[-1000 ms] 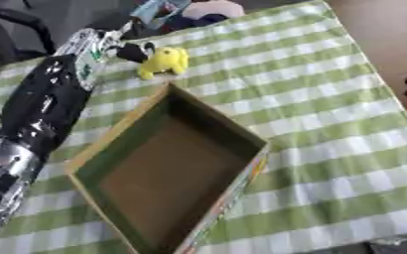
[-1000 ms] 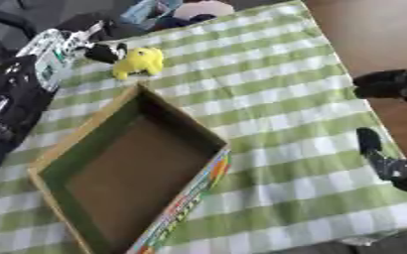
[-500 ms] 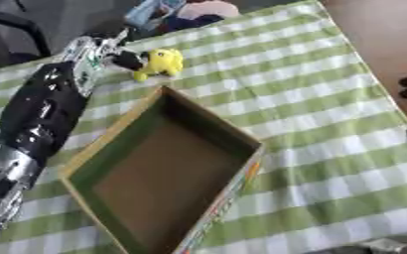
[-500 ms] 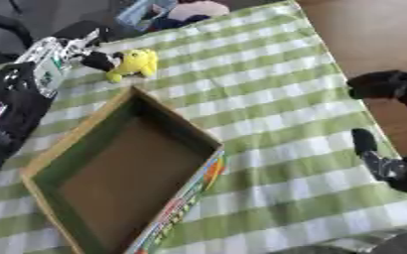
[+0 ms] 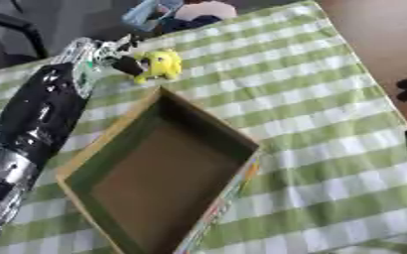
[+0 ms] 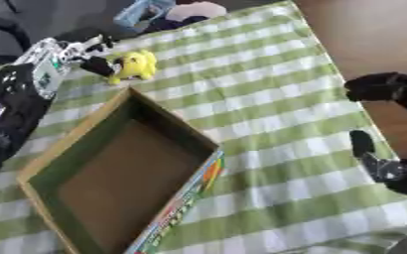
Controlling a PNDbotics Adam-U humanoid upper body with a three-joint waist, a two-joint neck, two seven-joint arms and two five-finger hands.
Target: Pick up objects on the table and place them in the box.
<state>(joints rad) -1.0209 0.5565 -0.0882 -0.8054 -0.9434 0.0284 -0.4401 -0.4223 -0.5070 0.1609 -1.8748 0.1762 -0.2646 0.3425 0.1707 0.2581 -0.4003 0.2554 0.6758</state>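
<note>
I have the table (image 5: 328, 124) under a green and white checked cloth, its right edge running from about 1 o'clock down to 4 o'clock with bare brown floor beyond it. The whole stretch of cloth from 1 to 5 o'clock lies open, so there is room on that side. My left arm comes in along the left edge from 8 o'clock up to 11 o'clock, lying just beside the box's left wall. My left hand (image 5: 111, 52) sits at 11 o'clock with its fingers reaching toward the yellow toy (image 5: 161, 64); a dark fingertip touches the toy's left side, but I cannot tell whether the fingers pinch it or merely rest against it. The toy stands on the cloth just beyond the far corner of the box, not in it. The right eye view gives me what the left barely shows: my right hand (image 6: 389, 168) off the table's right edge at 3 to 4 o'clock, well apart from everything, fingers relaxed and holding nothing. The cardboard box (image 5: 94, 156) fills the lower left, open at the top, green inside its walls, brown floor bare. At 12 o'clock, on the far edge, lie a light blue thing (image 6: 137, 12) and a pale one, too blurred to name.
</note>
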